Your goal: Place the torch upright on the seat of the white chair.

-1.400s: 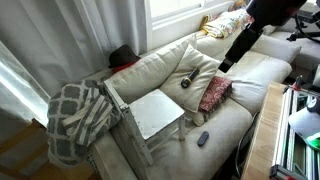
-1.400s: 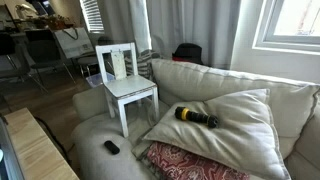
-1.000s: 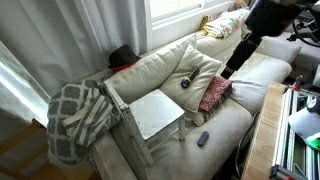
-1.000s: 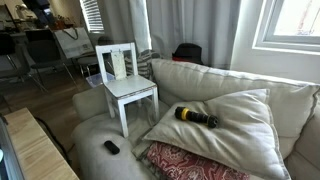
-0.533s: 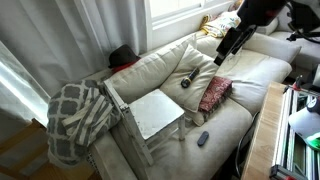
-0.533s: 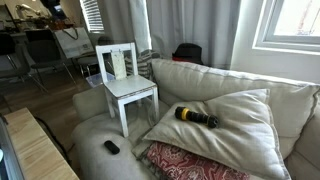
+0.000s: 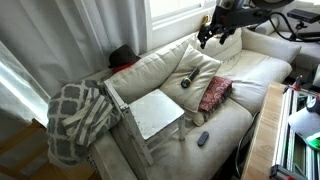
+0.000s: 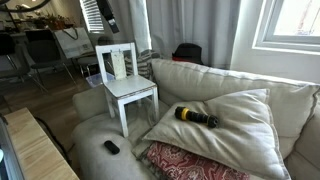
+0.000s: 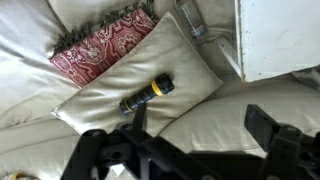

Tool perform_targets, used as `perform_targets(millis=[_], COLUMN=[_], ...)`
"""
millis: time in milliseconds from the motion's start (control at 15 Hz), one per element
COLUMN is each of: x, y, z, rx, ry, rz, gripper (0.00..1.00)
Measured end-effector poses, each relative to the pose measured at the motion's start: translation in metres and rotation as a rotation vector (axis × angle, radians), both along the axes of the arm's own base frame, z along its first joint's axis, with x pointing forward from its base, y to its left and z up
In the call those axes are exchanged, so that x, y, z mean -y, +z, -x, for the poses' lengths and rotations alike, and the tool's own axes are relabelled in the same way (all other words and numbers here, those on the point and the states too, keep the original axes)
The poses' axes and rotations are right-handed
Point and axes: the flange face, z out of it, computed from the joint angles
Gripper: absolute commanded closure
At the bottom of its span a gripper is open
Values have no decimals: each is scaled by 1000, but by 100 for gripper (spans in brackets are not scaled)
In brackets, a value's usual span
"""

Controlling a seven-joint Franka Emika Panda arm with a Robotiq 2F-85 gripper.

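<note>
Cream sofa (image 7: 255, 70) fills most of the frame, with a big matching pillow (image 7: 195, 68) and a red patterned cushion (image 7: 214, 93) mid-right. Grey-white lattice blanket (image 7: 75, 118) is heaped lower left. Daylight comes through the window (image 7: 180, 8) up top, pale curtains (image 7: 60, 40) upper left, wood floor (image 7: 20, 155) bottom-left corner.

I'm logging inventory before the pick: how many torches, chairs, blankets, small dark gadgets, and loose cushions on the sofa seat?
torch: 1
white chair: 1
lattice blanket: 1
small dark gadget: 1
loose cushions: 2, the cream pillow and the red patterned cushion
Total: 6
</note>
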Motion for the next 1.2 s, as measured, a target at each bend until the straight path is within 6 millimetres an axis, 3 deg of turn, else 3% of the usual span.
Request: perform_targets(millis=[267, 467, 1200], x=[24, 31, 30], y=[-36, -58, -61], z=[-45, -68, -76], rx=[-36, -51, -51], ry=[-236, -347, -363], rz=[-14, -32, -43], gripper=[0, 0, 0])
